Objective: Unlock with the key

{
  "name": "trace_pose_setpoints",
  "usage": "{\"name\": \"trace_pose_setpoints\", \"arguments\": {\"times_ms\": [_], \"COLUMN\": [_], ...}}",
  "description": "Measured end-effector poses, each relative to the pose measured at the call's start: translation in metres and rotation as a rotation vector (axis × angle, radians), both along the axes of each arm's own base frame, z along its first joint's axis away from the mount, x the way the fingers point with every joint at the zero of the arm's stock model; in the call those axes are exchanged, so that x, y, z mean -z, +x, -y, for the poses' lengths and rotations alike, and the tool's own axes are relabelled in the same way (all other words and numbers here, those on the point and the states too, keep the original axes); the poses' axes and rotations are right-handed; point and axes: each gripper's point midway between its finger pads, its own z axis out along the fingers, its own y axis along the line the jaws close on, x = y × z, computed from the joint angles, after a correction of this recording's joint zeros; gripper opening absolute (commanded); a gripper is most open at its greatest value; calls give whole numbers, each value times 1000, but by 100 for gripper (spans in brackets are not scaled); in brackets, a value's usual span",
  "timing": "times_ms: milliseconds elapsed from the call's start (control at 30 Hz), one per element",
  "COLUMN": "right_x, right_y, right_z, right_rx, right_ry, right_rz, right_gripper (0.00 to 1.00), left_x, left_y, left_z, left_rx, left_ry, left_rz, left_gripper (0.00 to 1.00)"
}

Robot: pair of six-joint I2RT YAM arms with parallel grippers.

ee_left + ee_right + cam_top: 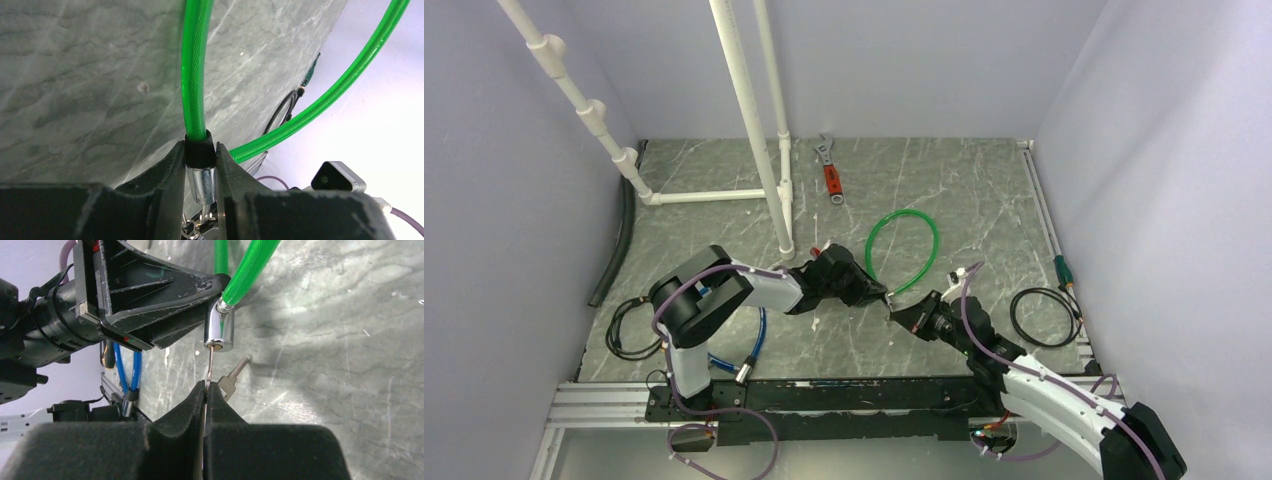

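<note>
The green cable lock [902, 250] lies as a loop in the middle of the table. My left gripper [882, 292] is shut on the black collar and silver lock cylinder [202, 182] at the end of the green cable [194, 75] and holds it off the table. My right gripper [206, 387] is shut on the thin key [210, 365], which is edge-on and points up. The key's tip meets the keyhole in the bottom of the cylinder [219, 330]. A second key [229, 384] hangs beside my fingertips. In the top view my right gripper [900, 313] sits just below the left.
A red-handled wrench [831, 178] lies at the back. White PVC pipes [754, 110] stand at the back left. A blue cable lock [749, 350] and a black cord [629, 330] lie near the left arm's base. A black cable coil [1044, 317] lies at the right.
</note>
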Motion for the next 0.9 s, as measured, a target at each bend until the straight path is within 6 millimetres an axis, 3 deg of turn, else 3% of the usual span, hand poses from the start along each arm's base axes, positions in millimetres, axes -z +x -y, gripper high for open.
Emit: {"name": "trace_pose_setpoints", "arguments": {"times_ms": [200,900], "right_x": [-13,-12], "right_y": [1,6], "right_z": [-5,0], "right_rx": [-31,50], "right_ry": [21,62], "right_rz": [61,1], "right_gripper": [0,0], "left_x": [-12,-14], "left_y": [2,4], "left_z": [1,1], "left_rx": [1,-20], "left_ry": [-18,-34], "left_rz": [24,27], "left_gripper": [0,0]}}
